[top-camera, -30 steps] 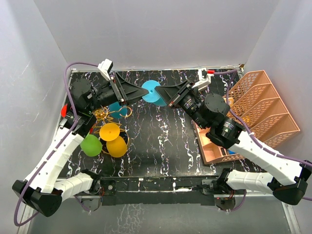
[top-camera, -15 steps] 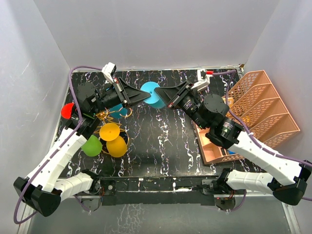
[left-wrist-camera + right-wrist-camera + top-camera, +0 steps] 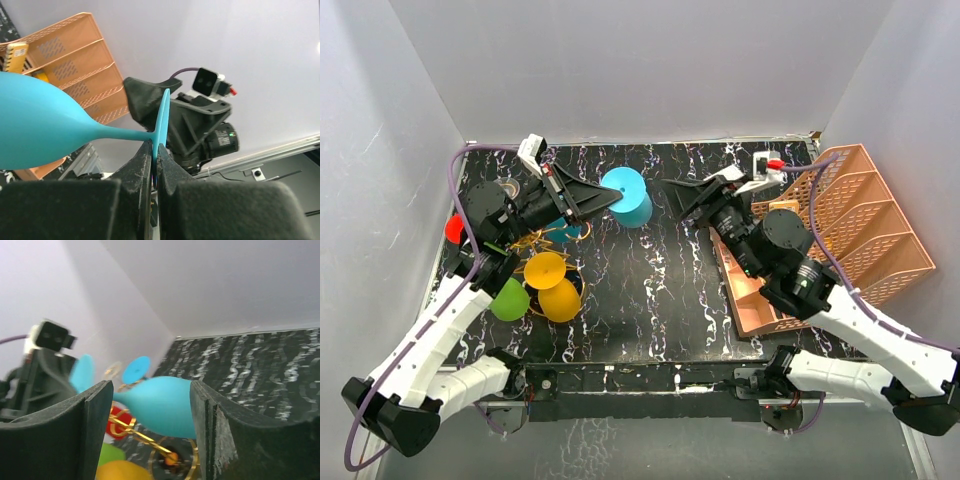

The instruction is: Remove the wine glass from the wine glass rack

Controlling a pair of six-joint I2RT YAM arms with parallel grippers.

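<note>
Left claw point(image 3: 156, 150) is pinched narrow on the thin round foot of the blue wine glass point(image 3: 625, 195), one finger each side of the disc. The stem runs down & the bowl points toward the table. We see the glass hanging upside down in the air over the dark marbled surface point(image 3: 650, 290), apart from the gold rack point(image 3: 548, 236), w/ no wire touching it.

Right claw point(image 3: 682, 200) stands wide w/ nothing in it, near the bowl & facing it. Its wrist view shows the blue bowl framed btw the two fingers, touching neither as far as we can tell.

Progress: we judge the main part done, i.e. the glass is off the rack & in what looks a firm hold. What's left, prob.: set it down on a bare patch of surface, or pass it to the right claw, then let go.

Around the rack hang other glasses: two yellow ones point(image 3: 560, 300), a green one point(image 3: 507, 298), a red one point(image 3: 453, 228).

Risk, in our view: the grip is on a thin edge only, so the glass could swivel or slip if swung fast.
</note>
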